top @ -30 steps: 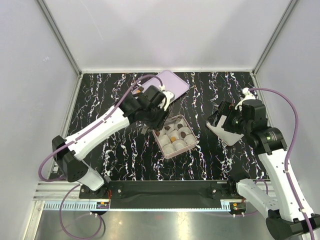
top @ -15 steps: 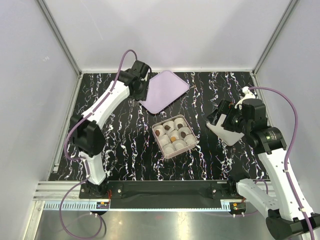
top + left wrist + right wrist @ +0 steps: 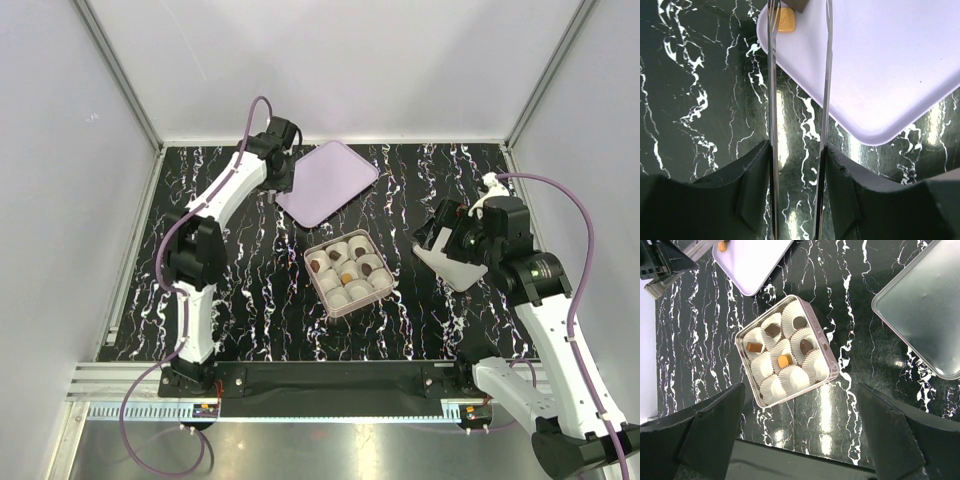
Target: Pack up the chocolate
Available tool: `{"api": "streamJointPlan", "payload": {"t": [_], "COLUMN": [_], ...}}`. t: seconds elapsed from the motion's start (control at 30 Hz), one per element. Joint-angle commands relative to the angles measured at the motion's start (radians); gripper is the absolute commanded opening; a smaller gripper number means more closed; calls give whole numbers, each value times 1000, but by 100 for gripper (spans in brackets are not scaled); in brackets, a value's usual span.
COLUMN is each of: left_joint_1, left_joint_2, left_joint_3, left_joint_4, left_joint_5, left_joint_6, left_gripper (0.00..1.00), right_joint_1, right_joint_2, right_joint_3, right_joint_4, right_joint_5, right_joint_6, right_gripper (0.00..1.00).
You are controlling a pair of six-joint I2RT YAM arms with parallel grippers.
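The left gripper (image 3: 800, 12), jaws spread, is poised over the corner of the lilac tray (image 3: 880, 75) at the top of the frame, where an orange chocolate (image 3: 786, 20) lies beside a dark chocolate (image 3: 801, 4). A pick looks in hand: next, close on one piece and carry it to an empty paper cup (image 3: 792, 379) in the box (image 3: 749, 374). The right gripper (image 3: 447, 235), also spread, hangs at right.

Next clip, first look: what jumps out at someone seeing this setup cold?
The square tin in the middle of the black marbled table catches the eye first, its nine white paper cups only partly filled with chocolates. Next comes the left gripper, extended to the far lavender tray, its open fingers either side of an orange chocolate at the tray's corner.
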Motion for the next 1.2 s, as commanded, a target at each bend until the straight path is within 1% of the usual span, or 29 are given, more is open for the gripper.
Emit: {"api": "streamJointPlan", "payload": {"t": [0.0,0.2,0.43,0.63,0.8,1.03,1.17], "left_joint_1": [13,15,13,13,13,13,13], "left_joint_2": [24,32,24,35,18,27,27], "left_joint_3": [51,40,22,13,-29,-35,-32], "left_joint_4": [59,66,91,80,97,79,74], "left_joint_5": [0,15,89,110,104,76,76], "left_joint_6": [9,12,37,38,41,45,46], "left_gripper": [48,47,46,45,45,45,41], "right_joint_1": [-1,-1,-2,-1,-1,-1,-1], "right_joint_2": [9,19,22,14,12,12,11], "right_joint_3": [6,1,-2,-4,-8,-8,-7], "right_joint_4": [47,53,61,56,58,59,59], "right_joint_5": [0,6,0,9,9,9,8], "right_joint_6": [-10,-13,-6,-8,-8,-8,-6], "right_gripper": [100,100,100,100,100,100,100]}}
